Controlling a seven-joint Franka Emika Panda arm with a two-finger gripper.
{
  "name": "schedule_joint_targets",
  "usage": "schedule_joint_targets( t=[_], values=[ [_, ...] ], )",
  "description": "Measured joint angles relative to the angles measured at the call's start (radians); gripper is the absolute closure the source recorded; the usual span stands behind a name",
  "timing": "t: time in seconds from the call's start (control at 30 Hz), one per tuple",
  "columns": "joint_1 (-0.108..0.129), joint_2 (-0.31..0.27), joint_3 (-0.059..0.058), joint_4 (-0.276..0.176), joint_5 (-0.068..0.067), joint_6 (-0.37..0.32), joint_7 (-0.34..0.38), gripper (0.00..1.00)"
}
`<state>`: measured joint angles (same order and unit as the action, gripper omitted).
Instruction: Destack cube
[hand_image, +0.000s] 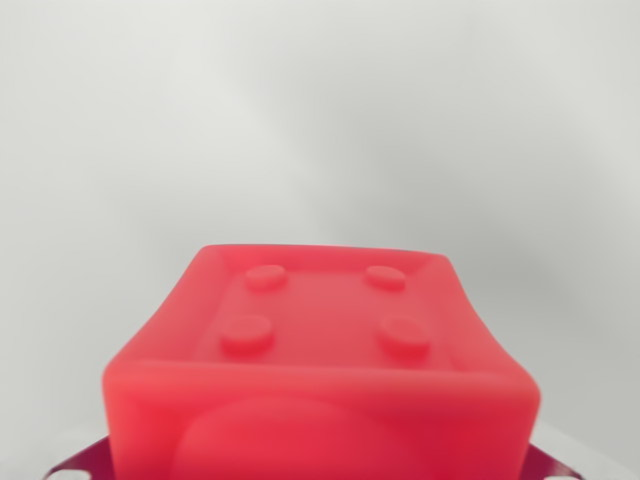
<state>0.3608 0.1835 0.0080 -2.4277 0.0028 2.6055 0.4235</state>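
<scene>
Red studded plastic cube (325, 370) fills lower centre of frame.
We judge it light, stiff, slick; grip opposite flat sides. Tool state: we cannot tell.

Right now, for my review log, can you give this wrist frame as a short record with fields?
view: wrist camera, close up
main object: red cube, filling the lower middle
top face: recessed, with four round studs
beside cube: dark magenta gripper fingers showing at both lower corners
background: plain grey surface, blurred
tool: finger tips in view
stack state: cannot tell whether the cube is lifted or resting
</scene>
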Motion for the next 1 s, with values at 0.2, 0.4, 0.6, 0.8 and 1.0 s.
schedule_joint_targets(
  t=[0.2,0.4,0.6,0.8,1.0],
  values=[
    [0.021,0.000,0.002,-0.003,-0.001,0.003,0.019,1.00],
    [0.042,0.000,0.004,-0.005,-0.001,0.005,0.039,1.00],
    [0.061,0.001,0.006,-0.006,-0.002,0.007,0.056,1.00],
    [0.071,0.031,0.006,-0.006,-0.002,0.041,0.063,1.00],
    [0.071,0.086,0.004,-0.005,-0.002,0.088,0.063,1.00]
  ],
)
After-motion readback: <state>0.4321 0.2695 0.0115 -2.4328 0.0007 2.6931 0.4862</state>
